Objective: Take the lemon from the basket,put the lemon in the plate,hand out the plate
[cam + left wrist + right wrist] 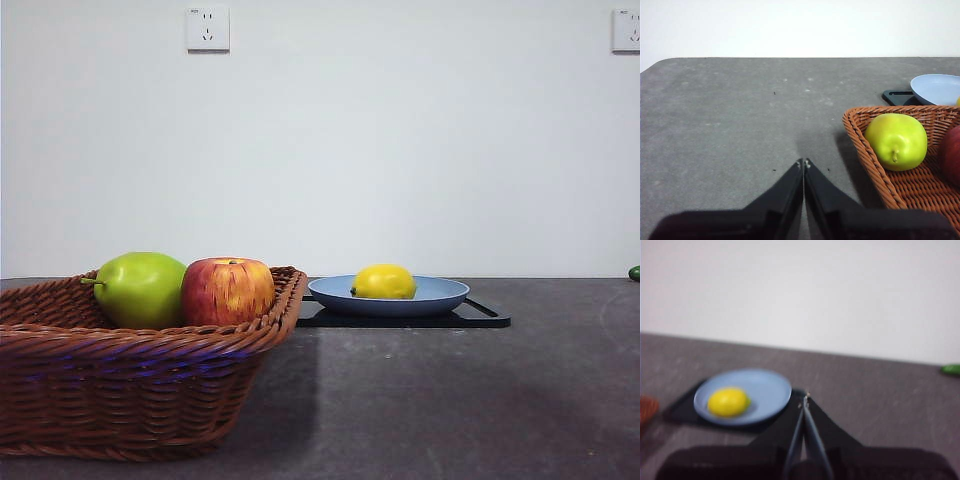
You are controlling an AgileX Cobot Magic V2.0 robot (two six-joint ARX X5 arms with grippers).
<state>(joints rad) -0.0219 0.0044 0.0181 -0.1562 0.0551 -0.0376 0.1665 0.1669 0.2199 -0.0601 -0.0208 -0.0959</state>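
Note:
The yellow lemon (384,282) lies in the blue plate (440,293), which sits on a flat black tray (485,318) right of the brown wicker basket (120,385). The right wrist view shows the lemon (728,401) in the plate (770,390), ahead of my right gripper (804,399), which is shut and empty. My left gripper (803,163) is shut and empty over bare table, beside the basket (865,145). Neither gripper shows in the front view.
The basket holds a green pear-like fruit (140,288) and a red-yellow apple (227,290). A small green object (634,272) lies at the far right edge of the table. A white wall with two sockets (207,28) stands behind.

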